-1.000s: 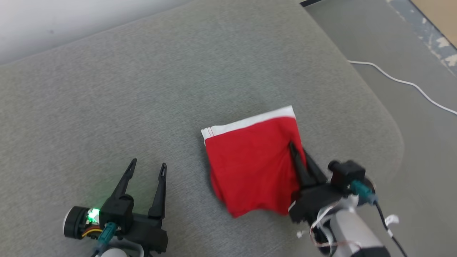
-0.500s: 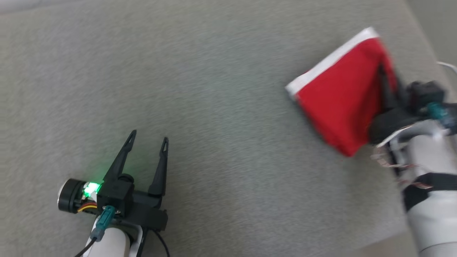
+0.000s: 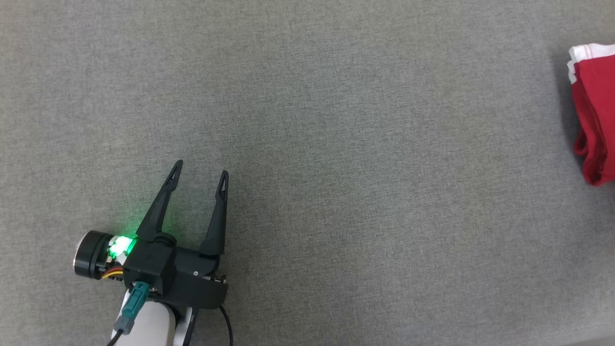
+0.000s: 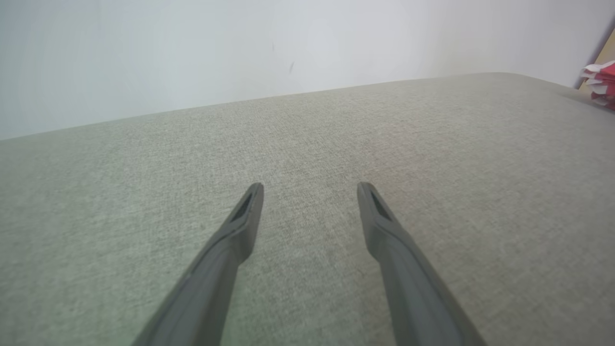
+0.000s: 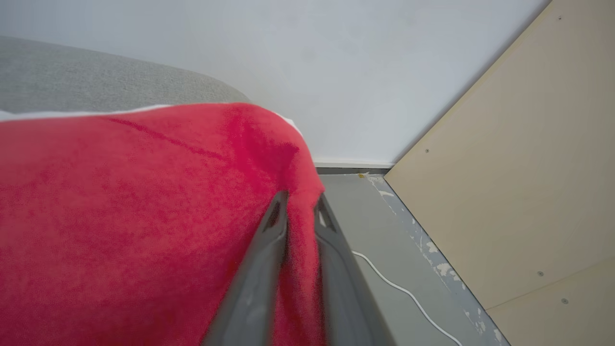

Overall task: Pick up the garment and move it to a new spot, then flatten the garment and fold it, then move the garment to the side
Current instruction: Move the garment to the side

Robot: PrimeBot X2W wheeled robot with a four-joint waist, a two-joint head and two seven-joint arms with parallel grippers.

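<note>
The garment (image 3: 596, 110) is red with a white band and lies folded at the far right edge of the head view, on the grey cushioned surface (image 3: 336, 144). In the right wrist view the garment (image 5: 144, 216) bulks up on the left, and my right gripper (image 5: 301, 198) is shut on a fold at its right edge, with cloth pinched between the two fingers. My left gripper (image 3: 202, 168) is open at the lower left, far from the cloth, nothing between its fingers. In the left wrist view my left gripper (image 4: 311, 187) points over bare fabric, with the garment (image 4: 600, 81) small at the far right.
The right wrist view looks past the rounded edge of the grey surface (image 5: 96, 81) to the floor (image 5: 375, 230), where a white cable (image 5: 403, 293) lies. A beige board (image 5: 519, 168) leans beside a white wall (image 5: 336, 72).
The head camera has swung, so the garment has slid from the picture's middle to its right edge and the right arm has left it. The left gripper stays open as it moves.
</note>
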